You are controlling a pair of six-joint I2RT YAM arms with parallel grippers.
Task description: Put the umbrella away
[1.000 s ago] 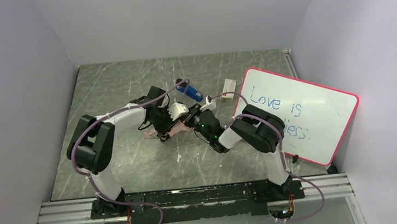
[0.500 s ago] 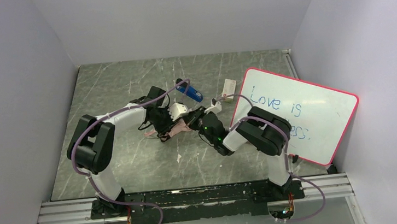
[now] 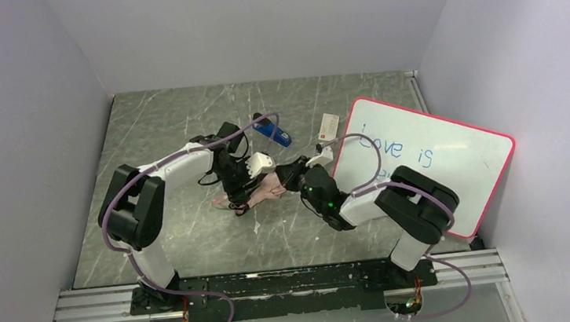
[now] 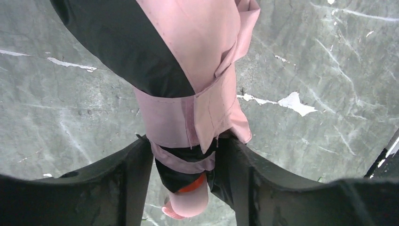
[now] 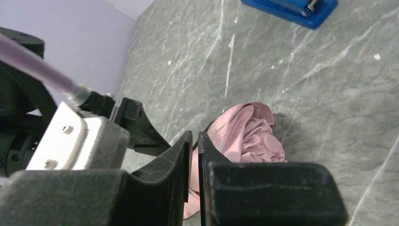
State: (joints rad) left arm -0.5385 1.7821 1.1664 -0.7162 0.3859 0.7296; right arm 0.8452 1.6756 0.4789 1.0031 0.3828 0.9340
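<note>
Bare grey worktop runs from the left wall to the left hand, whose fingers flank the folded pink-and-black umbrella and touch its strapped fabric on both sides; whether they press it I cannot tell. The umbrella lies near the worktop's middle, a blue stapler just behind it and open surface in front. At its right end the right hand is closed to a thin slit, and beyond it a pink-framed whiteboard fills the right side.
</note>
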